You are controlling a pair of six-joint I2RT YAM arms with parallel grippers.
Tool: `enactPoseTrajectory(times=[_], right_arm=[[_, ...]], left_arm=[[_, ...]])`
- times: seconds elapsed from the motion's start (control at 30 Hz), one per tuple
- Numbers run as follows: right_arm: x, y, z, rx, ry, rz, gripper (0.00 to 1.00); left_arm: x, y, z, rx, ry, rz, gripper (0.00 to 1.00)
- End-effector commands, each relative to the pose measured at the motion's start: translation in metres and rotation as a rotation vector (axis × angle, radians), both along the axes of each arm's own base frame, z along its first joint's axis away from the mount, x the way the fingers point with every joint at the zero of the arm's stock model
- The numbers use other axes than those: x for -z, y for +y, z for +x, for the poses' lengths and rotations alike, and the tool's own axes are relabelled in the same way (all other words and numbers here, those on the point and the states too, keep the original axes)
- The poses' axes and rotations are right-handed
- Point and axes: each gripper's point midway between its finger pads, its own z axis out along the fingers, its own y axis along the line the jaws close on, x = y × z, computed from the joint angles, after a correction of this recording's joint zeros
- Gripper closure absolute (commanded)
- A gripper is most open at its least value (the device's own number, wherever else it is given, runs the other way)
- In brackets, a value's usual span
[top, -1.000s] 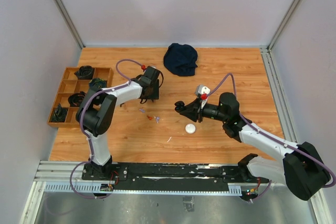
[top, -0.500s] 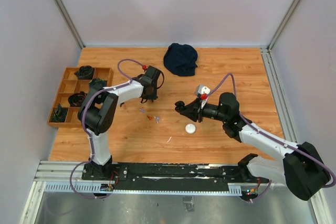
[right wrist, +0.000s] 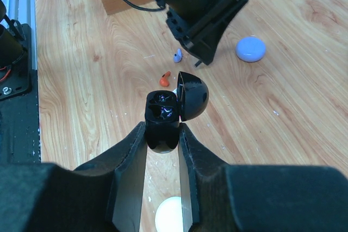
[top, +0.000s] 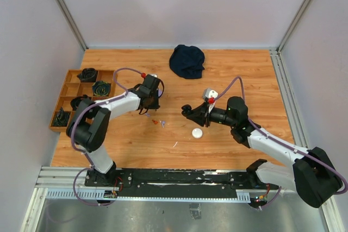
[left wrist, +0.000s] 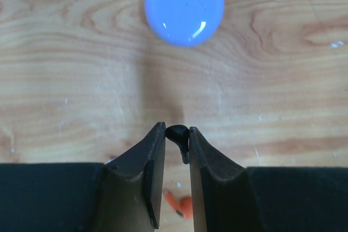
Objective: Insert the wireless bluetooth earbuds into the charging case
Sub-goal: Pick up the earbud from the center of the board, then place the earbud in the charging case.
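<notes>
**Table (top: 239, 74), wood-grain top. Contents, left to right in the overhead view:**

1. Wooden tray (top: 72, 77), divided into compartments, at the table's 9 o'clock edge. Coiled black cables (top: 101, 87) are held in several of them.
2. Left gripper (top: 148, 108), at 3 o'clock of the tray. The fingers are drawn nearly together and a black earbud (left wrist: 177, 133) is pinched between their tips. Whether the bud touches the wood cannot be told.
3. Lavender round case (left wrist: 185, 6), lid closed, lying flat at 12 o'clock of the pinched bud in the left wrist view, well apart from it.
4. Purple earbud (right wrist: 178, 55), loose on the wood just beside the left gripper, as seen from the right wrist.
5. Orange earbud (top: 162, 124), loose on the wood at 6 o'clock of the left gripper, near it.
6. Right gripper (top: 187, 111), at 3 o'clock of the orange earbud. A black charging case (right wrist: 163, 118) is clamped between the two fingers with its hinged lid swung open. The wells inside are dark and their contents cannot be told.
7. White round case (top: 197, 132), closed, at 5 o'clock of the right gripper, resting apart on the table.
8. Dark cloth (top: 187, 61), bunched, at the table's 12 o'clock edge.
</notes>
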Motion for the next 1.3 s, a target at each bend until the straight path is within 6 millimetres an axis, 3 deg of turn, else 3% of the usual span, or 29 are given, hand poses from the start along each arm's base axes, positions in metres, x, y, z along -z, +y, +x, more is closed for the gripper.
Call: enactPoseTrajectory(times=[0.0, 0.37, 0.53, 0.9, 1.27], right_arm=[[-0.006, -0.003, 0.003, 0.020, -0.052, 0.020, 0.98], [-0.012, -0.008, 0.004, 0.052, -0.090, 0.046, 0.98], [-0.016, -0.011, 0.003, 0.066, -0.108, 0.066, 0.99], [-0.031, -0.023, 0.000, 0.133, -0.187, 0.131, 0.98], [-0.036, -0.026, -0.005, 0.132, -0.221, 0.165, 0.98]], left_arm=[[-0.050, -0.015, -0.003, -0.021, -0.146, -0.145, 0.74], [-0.126, -0.032, -0.043, -0.025, -0.364, -0.330, 0.72], [-0.158, -0.050, -0.062, 0.018, -0.453, -0.454, 0.71], [-0.191, -0.082, -0.092, 0.077, -0.573, -0.575, 0.71], [-0.227, -0.090, -0.108, 0.105, -0.682, -0.688, 0.71]])
